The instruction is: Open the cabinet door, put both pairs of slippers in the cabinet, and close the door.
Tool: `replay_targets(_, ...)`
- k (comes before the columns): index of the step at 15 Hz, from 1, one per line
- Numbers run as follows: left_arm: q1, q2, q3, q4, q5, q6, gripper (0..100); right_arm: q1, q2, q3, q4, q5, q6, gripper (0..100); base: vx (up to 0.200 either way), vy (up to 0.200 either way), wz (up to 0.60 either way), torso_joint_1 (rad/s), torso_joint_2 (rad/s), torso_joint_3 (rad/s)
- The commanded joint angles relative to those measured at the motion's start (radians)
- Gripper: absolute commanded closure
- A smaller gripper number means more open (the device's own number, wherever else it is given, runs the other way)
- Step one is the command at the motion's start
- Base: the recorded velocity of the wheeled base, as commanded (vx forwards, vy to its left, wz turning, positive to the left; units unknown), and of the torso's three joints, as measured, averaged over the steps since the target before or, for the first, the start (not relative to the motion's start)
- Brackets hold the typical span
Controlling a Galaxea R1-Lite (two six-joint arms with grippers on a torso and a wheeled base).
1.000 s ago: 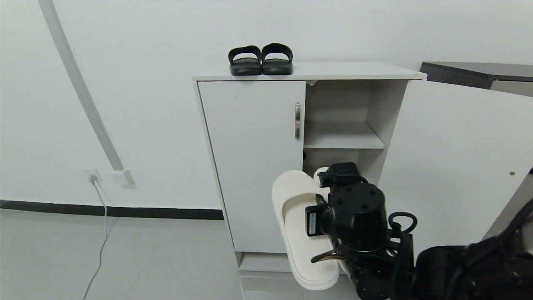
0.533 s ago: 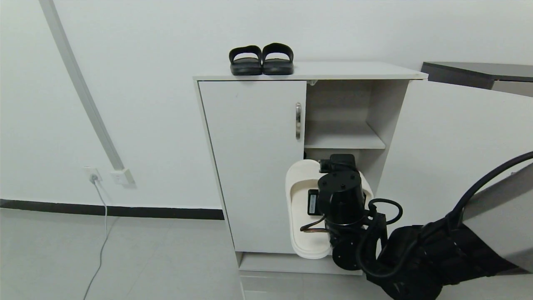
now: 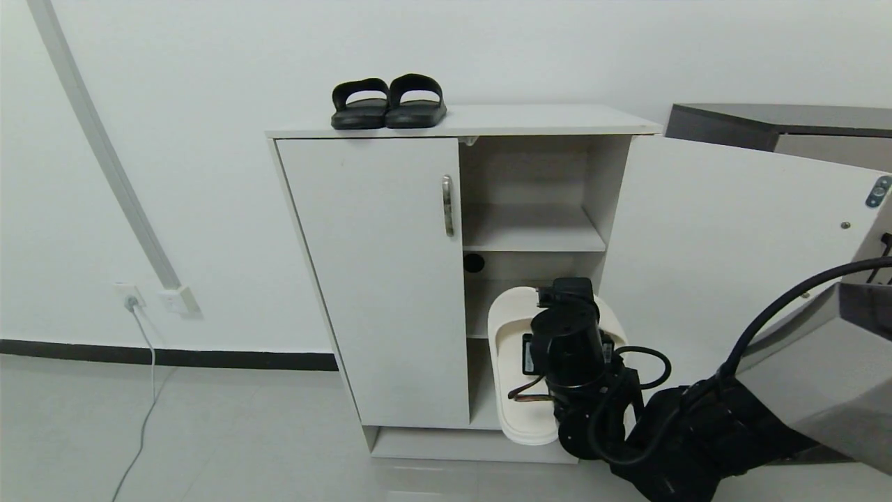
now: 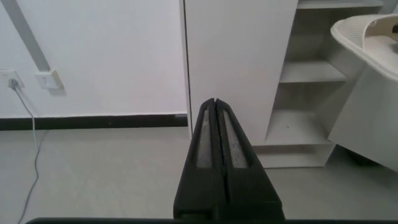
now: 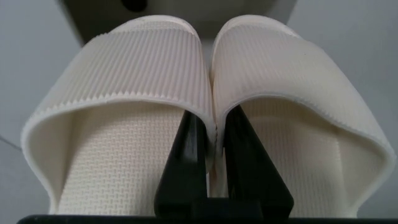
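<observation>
A white cabinet (image 3: 376,279) has its left door closed and its right door (image 3: 725,237) swung open. A pair of black slippers (image 3: 388,102) sits on its top at the left. My right gripper (image 5: 211,146) is shut on the touching inner edges of a pair of white slippers (image 5: 205,93). It holds them toes forward at the lower compartment's opening, where the white slippers (image 3: 509,348) are partly hidden by the wrist. My left gripper (image 4: 214,106) is shut on nothing, low over the floor, facing the cabinet (image 4: 242,56).
An inner shelf (image 3: 529,240) divides the open half of the cabinet. A dark table (image 3: 780,122) stands behind the open door. A wall socket with a cable (image 3: 132,307) lies to the left, with bare floor (image 3: 209,432) in front of it.
My right arm has carried the white slippers forward, up to the cabinet's lower opening. The head camera has turned, so the whole scene sits further left.
</observation>
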Motion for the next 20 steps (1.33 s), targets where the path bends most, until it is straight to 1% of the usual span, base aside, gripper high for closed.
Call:
replay_targets(1,0.000,0.002,0.000,0.000,0.000,0.000,100,-0.013,0.063,0.002,-0.032,0.011,-0.004,100,0.000,0.000,0.00,0.000,0.00,0.000)
replay_targets(2,0.000,0.002,0.000,0.000,0.002,0.000,100,-0.023,0.097,-0.002,-0.064,0.020,-0.009,100,0.000,0.000,0.00,0.000,0.00,0.000)
replay_targets(4,0.000,0.002,0.000,0.000,0.002,0.000,100,-0.029,0.140,-0.005,-0.128,0.086,-0.031,100,0.000,0.000,0.00,0.000,0.00,0.000)
replay_targets(6,-0.002,0.002,0.000,0.000,0.002,0.000,100,-0.042,0.161,-0.019,-0.156,0.122,-0.052,100,0.000,0.000,0.00,0.000,0.00,0.000)
replay_targets(15,0.000,0.002,0.000,0.000,0.000,-0.004,100,-0.059,0.237,-0.061,-0.180,0.115,-0.054,100,0.000,0.000,0.00,0.000,0.00,0.000)
replay_targets(20,0.000,0.002,0.000,0.000,0.000,-0.004,100,-0.063,0.258,-0.076,-0.179,0.115,-0.054,100,0.000,0.000,0.00,0.000,0.00,-0.144)
